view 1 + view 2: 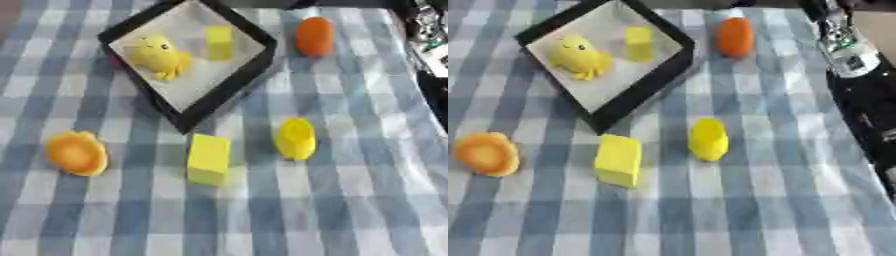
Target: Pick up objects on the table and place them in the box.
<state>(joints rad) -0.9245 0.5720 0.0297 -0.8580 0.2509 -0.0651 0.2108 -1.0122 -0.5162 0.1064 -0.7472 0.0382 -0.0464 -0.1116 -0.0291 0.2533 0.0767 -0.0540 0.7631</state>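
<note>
Box [229, 89] holds a yellow duck [157, 56] and block [219, 42]; no hand's state can be told

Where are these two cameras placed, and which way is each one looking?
Left eye view: sits in the robot's head, looking down at the checked tablecloth and black box; only a sliver of the robot's right arm shows at the right edge.
Right eye view: the same head, slightly to the right, looking down alike; the right arm shows more fully. No hand appears.
Both share the box holding a yellow duck toy and small yellow block, with four objects outside.
</note>
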